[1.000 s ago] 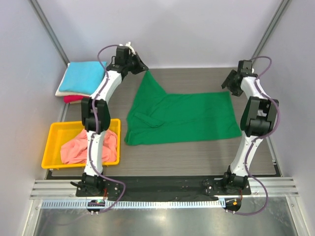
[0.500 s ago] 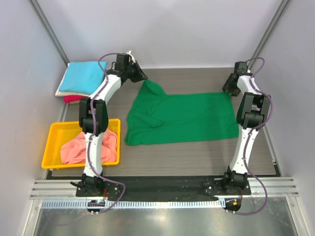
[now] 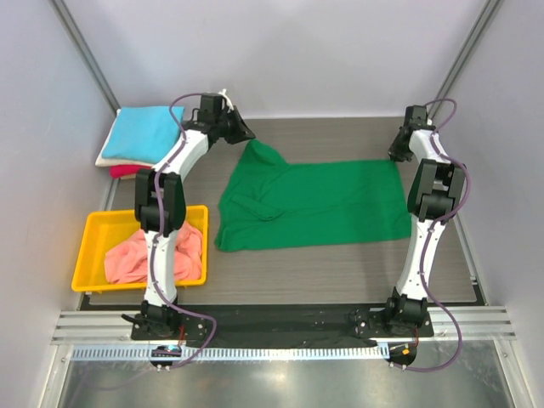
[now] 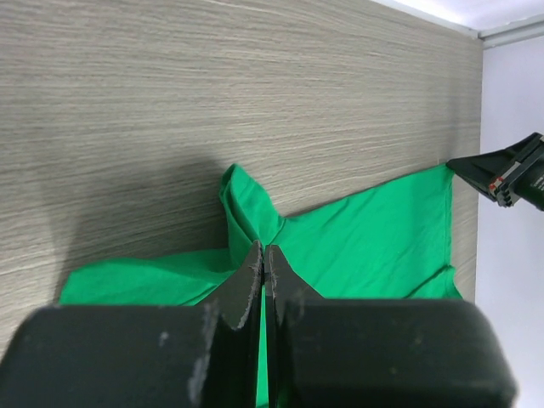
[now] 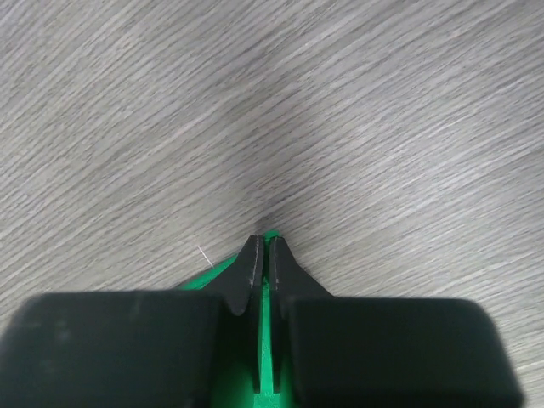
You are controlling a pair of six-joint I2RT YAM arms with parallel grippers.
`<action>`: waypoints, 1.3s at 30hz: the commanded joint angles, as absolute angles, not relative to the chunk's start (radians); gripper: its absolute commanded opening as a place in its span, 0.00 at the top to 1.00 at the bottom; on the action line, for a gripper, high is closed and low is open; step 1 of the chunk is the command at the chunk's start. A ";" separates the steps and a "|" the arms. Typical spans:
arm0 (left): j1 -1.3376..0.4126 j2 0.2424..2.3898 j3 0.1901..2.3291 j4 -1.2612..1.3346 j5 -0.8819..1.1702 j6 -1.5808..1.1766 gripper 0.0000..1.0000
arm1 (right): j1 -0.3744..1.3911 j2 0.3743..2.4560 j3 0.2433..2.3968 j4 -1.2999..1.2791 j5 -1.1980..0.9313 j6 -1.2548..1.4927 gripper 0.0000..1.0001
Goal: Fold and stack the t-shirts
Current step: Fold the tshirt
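Note:
A bright green t-shirt [image 3: 310, 204] lies spread across the middle of the table. My left gripper [image 3: 250, 134] is at its far left corner, shut on a raised fold of the green t-shirt [image 4: 365, 246]; in the left wrist view the left gripper [image 4: 263, 249] has its jaws pressed together with green between them. Over at the far right corner my right gripper [image 3: 396, 155] is low on the table. In the right wrist view the right gripper [image 5: 263, 239] is shut on that corner of the green t-shirt [image 5: 274, 233], which pokes out just past the tips.
A yellow tray [image 3: 93, 229] at the left front holds a crumpled salmon-pink t-shirt [image 3: 136, 259]. At the far left corner a folded sky-blue t-shirt [image 3: 149, 132] tops a stack with cream and red [image 3: 123, 172] ones below. Walls enclose the table on three sides.
My right gripper moved onto the shirt's far right corner and closed on it. My left gripper sank a little, so the shirt's lifted peak dropped and rounded off.

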State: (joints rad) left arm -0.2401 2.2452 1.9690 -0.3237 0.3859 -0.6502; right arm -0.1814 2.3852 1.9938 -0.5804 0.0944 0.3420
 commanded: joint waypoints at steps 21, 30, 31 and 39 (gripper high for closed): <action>-0.258 1.701 1.471 -0.393 0.319 -0.600 1.00 | -0.181 1.901 1.533 -0.486 -0.068 0.360 0.99; -0.293 1.487 1.260 -0.405 0.236 -0.584 1.00 | -0.236 1.694 1.306 -0.440 -0.040 0.388 0.99; -0.299 1.470 1.226 -0.416 0.216 -0.583 1.00 | -0.241 1.680 1.284 -0.431 -0.046 0.391 0.99; -0.322 1.329 1.089 -0.475 0.135 -0.566 1.00 | -0.290 1.621 1.186 -0.388 -0.063 0.417 0.99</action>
